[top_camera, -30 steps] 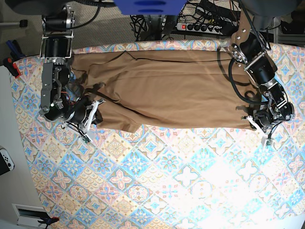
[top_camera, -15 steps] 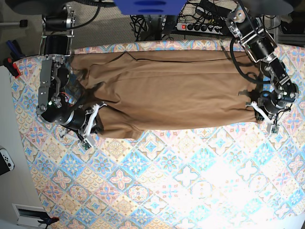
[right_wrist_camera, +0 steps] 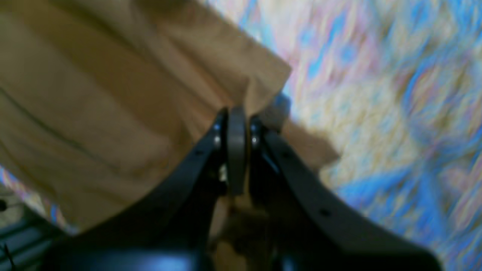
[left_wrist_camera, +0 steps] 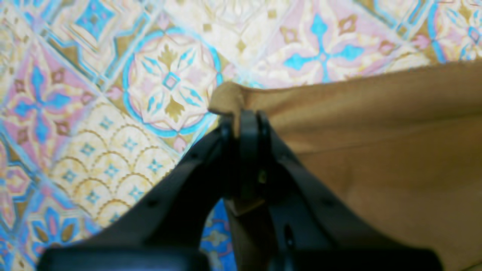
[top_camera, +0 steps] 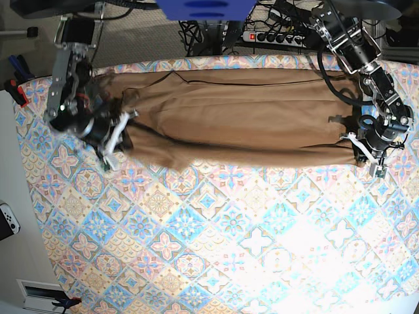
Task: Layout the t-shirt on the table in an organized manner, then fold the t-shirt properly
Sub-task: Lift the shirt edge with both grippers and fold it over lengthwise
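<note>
Partly tool-hidden t-shirt [left_wrist_camera: 376, 150] corners

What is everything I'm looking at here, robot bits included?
t-shirt: one, plain tan, stretched in a long band across the far part of the table, lifted at both ends.
table: one, covered in blue, pink and cream tile pattern, filling most of the base view.
power strip: one, white, on the floor beyond the table's far edge, among dark cables.
white object: one, at the base view's left edge; too cut off to name.
left tool: one, black, shut on a corner of the t-shirt.
right tool: one, black, shut on the t-shirt's other end.
</note>
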Motion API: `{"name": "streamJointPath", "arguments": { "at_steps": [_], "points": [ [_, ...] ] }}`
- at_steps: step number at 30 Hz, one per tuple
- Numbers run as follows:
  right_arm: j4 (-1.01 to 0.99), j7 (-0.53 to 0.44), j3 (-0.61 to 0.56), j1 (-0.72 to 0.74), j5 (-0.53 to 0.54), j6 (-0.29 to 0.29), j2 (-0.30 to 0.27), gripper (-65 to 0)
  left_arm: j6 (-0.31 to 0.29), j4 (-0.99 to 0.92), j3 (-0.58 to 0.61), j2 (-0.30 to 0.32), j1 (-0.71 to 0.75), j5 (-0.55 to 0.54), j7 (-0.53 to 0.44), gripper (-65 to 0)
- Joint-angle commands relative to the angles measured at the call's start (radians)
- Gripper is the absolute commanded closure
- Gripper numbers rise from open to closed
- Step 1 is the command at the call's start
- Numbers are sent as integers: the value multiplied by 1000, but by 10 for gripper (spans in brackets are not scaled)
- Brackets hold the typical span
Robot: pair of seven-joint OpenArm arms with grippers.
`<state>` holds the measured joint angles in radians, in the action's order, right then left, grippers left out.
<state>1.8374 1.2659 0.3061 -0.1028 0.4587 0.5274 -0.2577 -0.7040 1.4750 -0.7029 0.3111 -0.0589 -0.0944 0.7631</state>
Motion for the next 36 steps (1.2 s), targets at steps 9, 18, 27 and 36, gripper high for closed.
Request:
{"name": "streamJointPath", "arguments": {
  "at_steps": [9, 18, 27, 36],
  "points": [
    [77, -24, 14, -31, 8, 0, -4, 0, 6, 109, -4, 6, 52, -12, -20, 0],
    [87, -22, 74, -33, 8, 0, 36, 0, 6, 178, -4, 6, 133, -14, -21, 0],
    [101, -24, 150, -194, 10, 0, 113, 0, 6, 261, -4, -16, 198, -11, -21, 0],
    [107, -47, 189, -216, 10, 1, 134, 0, 6, 289, -5, -16, 222, -14, -21, 0]
  ]
}}
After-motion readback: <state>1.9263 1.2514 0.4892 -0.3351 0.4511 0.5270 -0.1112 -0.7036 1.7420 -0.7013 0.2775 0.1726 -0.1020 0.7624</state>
